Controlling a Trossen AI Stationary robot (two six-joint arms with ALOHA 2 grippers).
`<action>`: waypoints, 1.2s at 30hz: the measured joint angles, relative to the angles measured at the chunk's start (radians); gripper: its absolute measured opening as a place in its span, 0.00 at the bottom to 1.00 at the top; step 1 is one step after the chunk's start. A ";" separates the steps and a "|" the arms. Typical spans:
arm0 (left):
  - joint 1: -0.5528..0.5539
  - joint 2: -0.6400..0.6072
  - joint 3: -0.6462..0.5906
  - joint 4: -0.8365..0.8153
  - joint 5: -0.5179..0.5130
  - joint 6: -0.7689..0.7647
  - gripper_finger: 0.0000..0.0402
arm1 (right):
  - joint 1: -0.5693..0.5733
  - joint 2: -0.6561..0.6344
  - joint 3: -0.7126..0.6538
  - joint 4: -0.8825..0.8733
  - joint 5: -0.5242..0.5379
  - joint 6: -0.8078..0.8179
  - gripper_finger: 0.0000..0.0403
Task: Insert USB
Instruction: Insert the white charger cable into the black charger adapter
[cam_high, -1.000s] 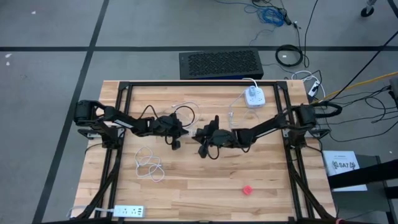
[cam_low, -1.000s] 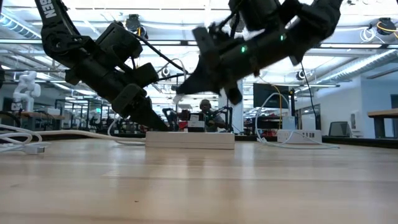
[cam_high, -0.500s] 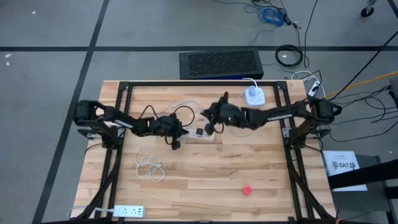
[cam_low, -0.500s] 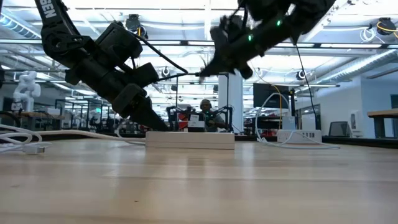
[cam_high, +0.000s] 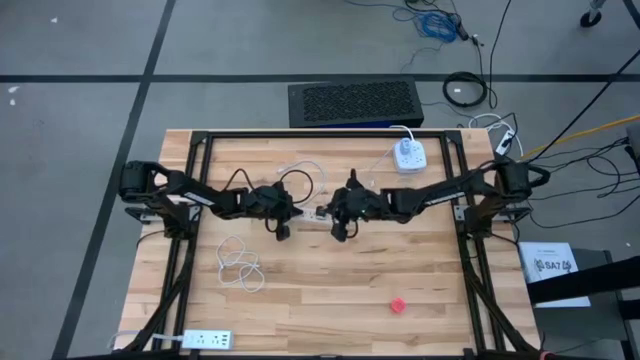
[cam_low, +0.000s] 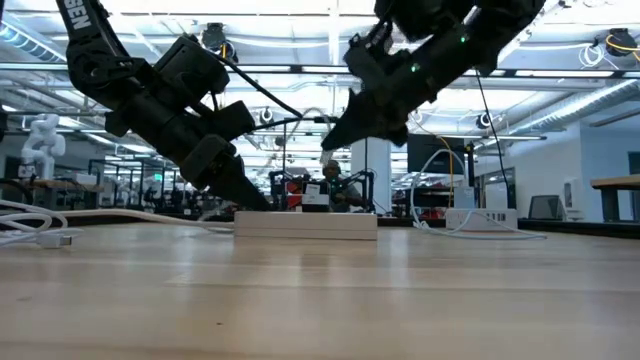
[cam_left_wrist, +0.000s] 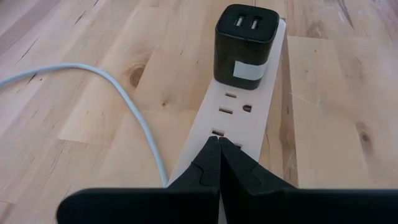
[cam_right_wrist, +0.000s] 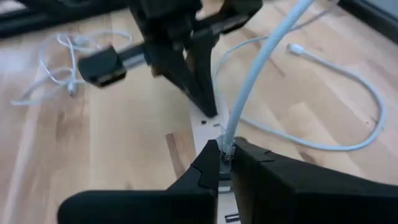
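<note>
The right gripper (cam_right_wrist: 225, 157), clamped on a white cable's plug (cam_right_wrist: 227, 149), hovers above the power strip (cam_left_wrist: 239, 118) at mid-table, whose charger (cam_left_wrist: 245, 42) lies just below, while the closed left gripper (cam_left_wrist: 220, 149) pins the strip's left end.

Grey floor (cam_high: 80, 60) with dark seam lines, loose cables (cam_high: 470, 90) coiled behind the table — a blue one (cam_high: 436, 24) further back. Black perforated box (cam_high: 354, 103) sits just past the table's far edge. Low view: open lab hall, long ceiling light strips (cam_low: 300, 70), white column (cam_low: 378, 175), workbenches (cam_low: 615, 183) — a seated person (cam_low: 330, 180) far off.
</note>
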 joint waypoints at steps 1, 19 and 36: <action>0.000 0.000 0.000 0.000 -0.001 0.000 0.00 | 0.003 0.014 0.000 0.007 0.001 -0.003 0.00; 0.001 0.000 0.000 0.000 -0.002 -0.008 0.00 | -0.015 0.173 0.267 -0.326 -0.004 -0.061 0.00; 0.001 0.000 0.000 0.000 -0.002 -0.008 0.00 | -0.025 0.166 0.296 -0.412 -0.010 -0.064 0.00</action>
